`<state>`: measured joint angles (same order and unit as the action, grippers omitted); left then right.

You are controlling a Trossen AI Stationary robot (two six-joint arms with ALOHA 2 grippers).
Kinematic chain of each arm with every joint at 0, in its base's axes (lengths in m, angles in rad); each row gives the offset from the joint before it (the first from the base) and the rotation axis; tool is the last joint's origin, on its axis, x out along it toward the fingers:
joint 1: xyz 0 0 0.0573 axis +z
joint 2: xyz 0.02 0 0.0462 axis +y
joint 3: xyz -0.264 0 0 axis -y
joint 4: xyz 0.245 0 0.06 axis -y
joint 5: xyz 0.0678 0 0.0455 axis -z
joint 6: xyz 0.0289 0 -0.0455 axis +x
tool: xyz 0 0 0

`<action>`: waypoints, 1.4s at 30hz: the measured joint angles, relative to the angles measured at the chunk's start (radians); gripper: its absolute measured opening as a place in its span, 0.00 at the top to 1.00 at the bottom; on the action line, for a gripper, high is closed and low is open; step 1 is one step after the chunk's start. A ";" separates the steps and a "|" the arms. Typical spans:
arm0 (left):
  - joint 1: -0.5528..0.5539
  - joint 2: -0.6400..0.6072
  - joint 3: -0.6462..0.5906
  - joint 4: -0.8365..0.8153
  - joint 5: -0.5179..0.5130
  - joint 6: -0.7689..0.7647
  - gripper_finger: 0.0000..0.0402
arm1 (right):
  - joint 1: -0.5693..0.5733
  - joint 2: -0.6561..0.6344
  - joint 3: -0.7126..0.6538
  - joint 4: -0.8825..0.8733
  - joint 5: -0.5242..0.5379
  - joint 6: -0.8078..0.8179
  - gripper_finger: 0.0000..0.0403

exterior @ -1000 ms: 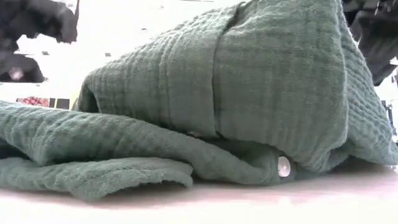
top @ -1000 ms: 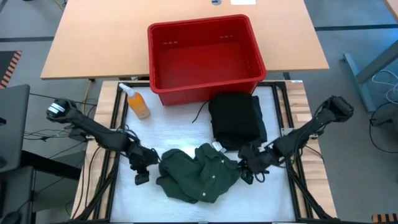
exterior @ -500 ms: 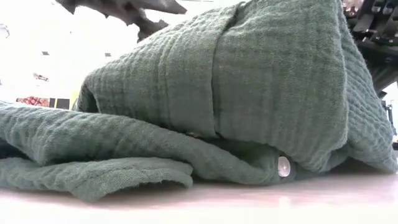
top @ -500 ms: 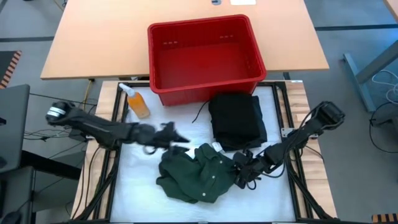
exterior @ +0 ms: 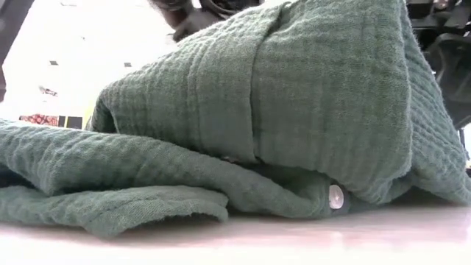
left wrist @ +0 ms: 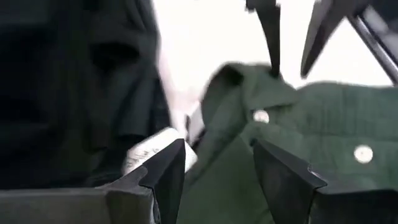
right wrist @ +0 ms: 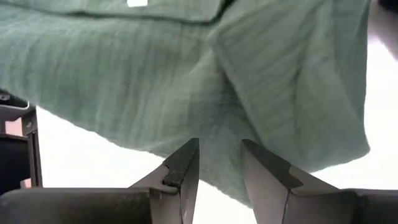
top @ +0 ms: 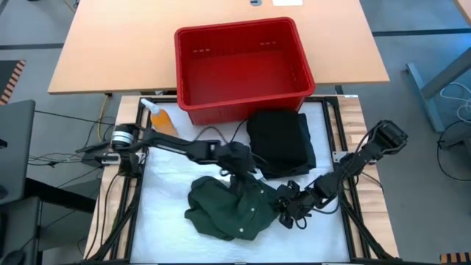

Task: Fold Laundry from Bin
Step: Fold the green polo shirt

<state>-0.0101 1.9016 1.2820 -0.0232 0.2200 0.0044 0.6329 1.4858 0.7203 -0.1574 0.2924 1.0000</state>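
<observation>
The red plastic bin point(top: 243, 70), rectangular with slotted walls, stands at the far side of the work area, and only its bare floor shows inside. In front of it, on the white table cover point(top: 165, 221), the laundry lies in two lots: a black garment point(top: 280, 141) folded into a neat block just before the bin's right half, and a dark green buttoned shirt point(top: 232, 206) crumpled in a loose heap nearer the front edge. From table height the shirt point(exterior: 294, 110) shows a soft, waffle-like crinkled weave, thick rolled folds and a small pale round button point(exterior: 335, 196). A small orange bottle point(top: 163, 121) stands by the bin's left front corner. The left gripper point(left wrist: 214, 165) reaches across to the shirt's far edge, between the heap and the black block; its jaws are parted and grasp nothing. The right gripper point(right wrist: 219, 158) sits low at the shirt's right side, its jaws apart with a narrow gap, empty, pointing at green cloth.
</observation>
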 joint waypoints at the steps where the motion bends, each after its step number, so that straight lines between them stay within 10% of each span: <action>1: 0.000 0.023 0.033 -0.042 0.022 0.015 0.55 | 0.007 0.002 0.000 -0.001 0.004 0.015 0.64; 6: 0.000 0.113 0.169 -0.239 0.177 0.098 0.55 | 0.037 0.006 -0.001 -0.014 0.068 0.069 0.64; 13: -0.003 0.192 0.191 -0.347 0.029 0.040 0.55 | 0.031 0.006 -0.001 -0.032 0.112 0.067 0.64; 18: 0.001 0.207 0.191 -0.406 0.107 -0.033 0.65 | 0.017 0.000 -0.001 -0.054 0.101 0.067 0.64; 23: -0.017 0.148 0.189 -0.508 0.106 -0.044 0.96 | 0.005 -0.050 -0.001 -0.105 0.076 0.072 0.64; 33: -0.063 -0.137 0.191 -0.562 -0.006 -0.034 1.00 | -0.028 -0.055 -0.011 -0.061 0.185 -0.084 0.64; 42: -0.076 -0.150 0.190 -0.588 -0.068 -0.095 1.00 | -0.105 0.043 -0.024 -0.010 0.151 -0.415 0.64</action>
<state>-0.0863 1.7512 1.4723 -0.6110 0.1520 -0.0910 0.5283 1.5288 0.6964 -0.1671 0.4438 0.5847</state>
